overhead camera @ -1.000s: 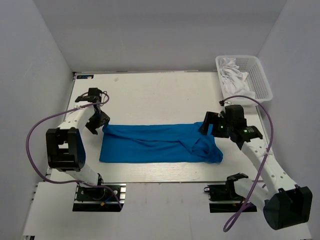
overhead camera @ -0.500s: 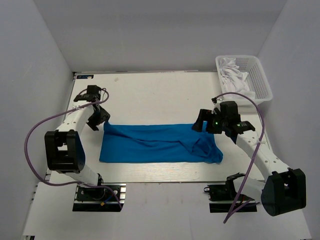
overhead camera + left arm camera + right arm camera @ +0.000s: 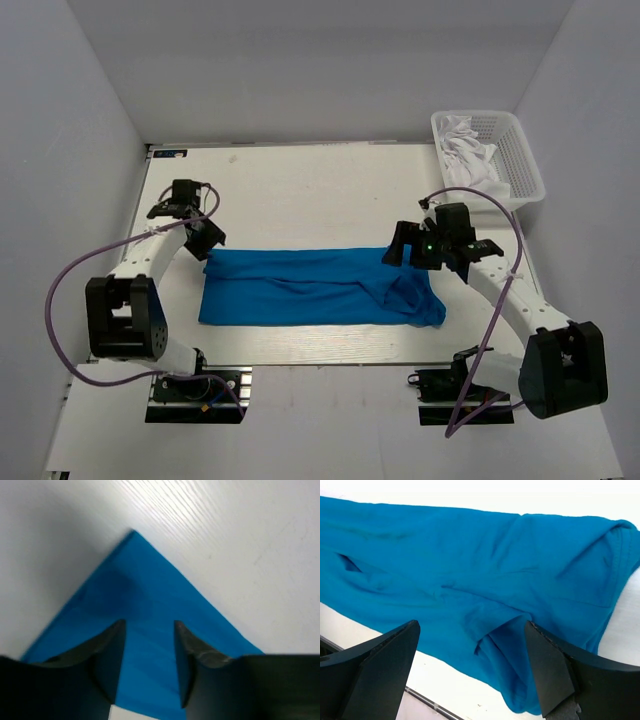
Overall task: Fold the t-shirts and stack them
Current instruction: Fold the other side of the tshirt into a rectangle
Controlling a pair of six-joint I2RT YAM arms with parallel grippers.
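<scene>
A blue t-shirt (image 3: 310,287) lies on the white table as a long folded strip, with its bunched end at the right. My left gripper (image 3: 210,243) is over the shirt's far left corner. In the left wrist view the corner (image 3: 135,570) lies flat, and the left gripper (image 3: 149,625) is narrowly open with blue cloth showing between its fingers. My right gripper (image 3: 396,250) is at the far edge of the shirt's right end. In the right wrist view it (image 3: 471,625) is wide open above a fold in the shirt (image 3: 485,580), holding nothing.
A white mesh basket (image 3: 520,150) holding white garments (image 3: 465,150) stands at the back right corner. The table's near edge (image 3: 320,362) runs just beyond the arm bases. Grey walls enclose the table at the left, back and right.
My left gripper has shifted slightly right onto the shirt's far left corner. My right gripper has moved left along the shirt's far edge. The shirt has not visibly moved.
</scene>
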